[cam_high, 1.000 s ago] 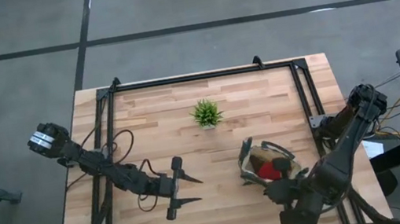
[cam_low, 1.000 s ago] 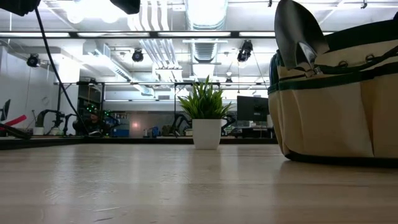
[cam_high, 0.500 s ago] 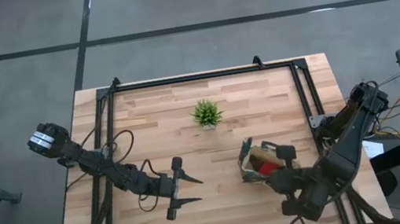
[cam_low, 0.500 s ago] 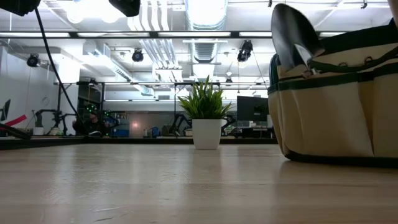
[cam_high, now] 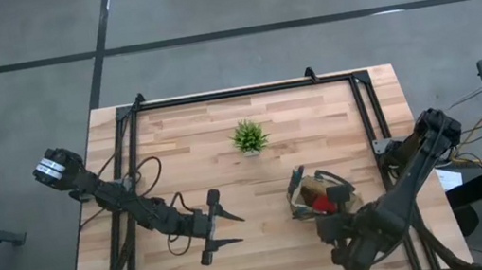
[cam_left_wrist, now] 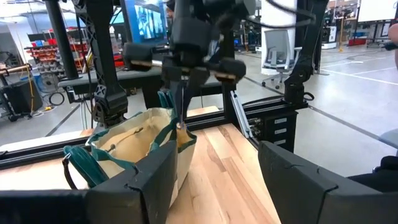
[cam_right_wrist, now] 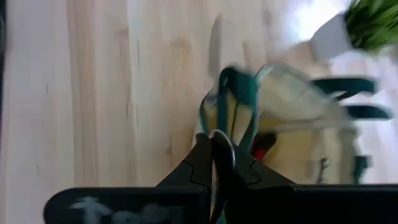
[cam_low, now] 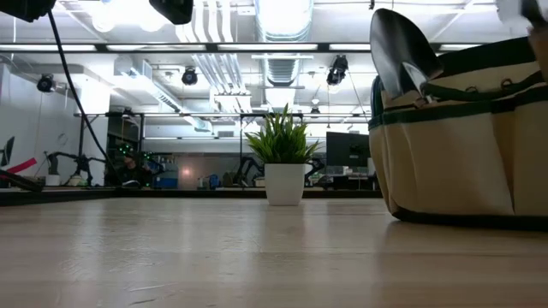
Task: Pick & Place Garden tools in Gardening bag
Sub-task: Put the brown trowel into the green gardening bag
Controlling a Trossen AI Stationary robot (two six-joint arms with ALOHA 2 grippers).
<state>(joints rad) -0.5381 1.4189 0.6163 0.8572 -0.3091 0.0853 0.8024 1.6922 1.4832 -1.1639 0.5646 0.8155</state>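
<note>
My right gripper sits low at the near edge of the gardening bag, fingers pressed fully together with a thin, shiny metal tool between them. In my right wrist view they form one dark wedge pointed at the bag's mouth and its green loop handles. I judge I'm closed here because the drop is still to come and I want a slim profile next to that soft rim, not a snag on a strap.

The bag stands upright on the table, right of centre. From the low view a silver trowel blade pokes up above its rim, leaning against the fabric wall, and from above something red shows inside.

My left gripper waits well apart on the other side, jaws spread wide and holding nothing, facing the bag. The potted plant stays out of this; it sits toward the far side. No loose tool shows on the boards, so I reckon the packing is about complete.
</note>
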